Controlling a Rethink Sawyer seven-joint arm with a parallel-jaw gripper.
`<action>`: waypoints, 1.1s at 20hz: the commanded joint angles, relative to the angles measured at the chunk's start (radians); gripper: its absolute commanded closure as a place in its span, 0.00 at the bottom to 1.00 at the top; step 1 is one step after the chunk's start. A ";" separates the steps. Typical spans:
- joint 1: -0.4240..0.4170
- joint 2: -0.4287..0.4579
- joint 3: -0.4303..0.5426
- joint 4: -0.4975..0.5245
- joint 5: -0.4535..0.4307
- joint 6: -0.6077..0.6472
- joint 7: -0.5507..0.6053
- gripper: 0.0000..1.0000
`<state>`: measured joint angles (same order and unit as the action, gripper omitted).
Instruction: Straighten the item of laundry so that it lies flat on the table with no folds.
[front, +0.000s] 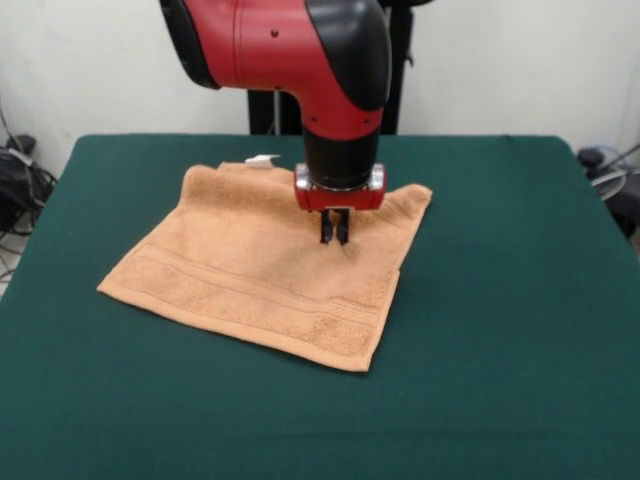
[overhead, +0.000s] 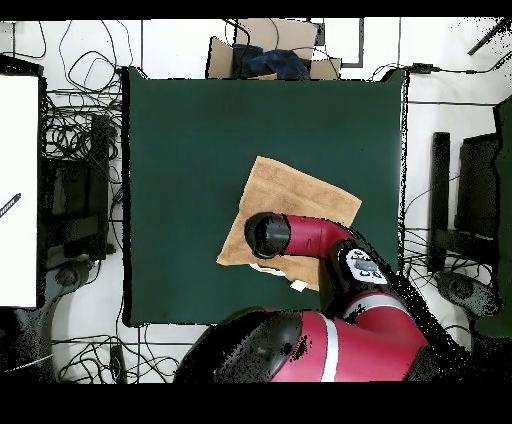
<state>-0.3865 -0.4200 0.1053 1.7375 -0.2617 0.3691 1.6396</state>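
Note:
The orange-tan towel (front: 250, 270) lies spread near the middle of the green table (front: 500, 300), its border bands along the near edge. Its far edge looks slightly rumpled, with a small white tag (front: 262, 159) at the far corner. My gripper (front: 334, 236) hangs straight down over the towel's far right part. Its black fingers are close together and their tips touch the cloth. In the overhead view the arm hides my gripper and covers part of the towel (overhead: 295, 195); the tag (overhead: 298, 287) peeks out near the table's (overhead: 180, 150) robot-side edge.
Tangled cables (overhead: 75, 130) and dark equipment surround the table on the floor. A cardboard box (overhead: 270, 50) with dark cloth sits beyond the far edge, and a white panel (overhead: 20, 190) stands at the left. Green cloth shows on all sides of the towel.

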 joint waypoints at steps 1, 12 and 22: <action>-0.006 0.115 0.145 -0.090 -0.040 -0.095 0.018 1.00; 0.067 0.064 0.140 -0.122 -0.016 0.001 0.021 1.00; 0.091 0.035 0.156 -0.146 0.002 0.071 0.015 1.00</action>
<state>-0.3492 -0.4175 0.1128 1.6954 -0.2623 0.4164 1.6396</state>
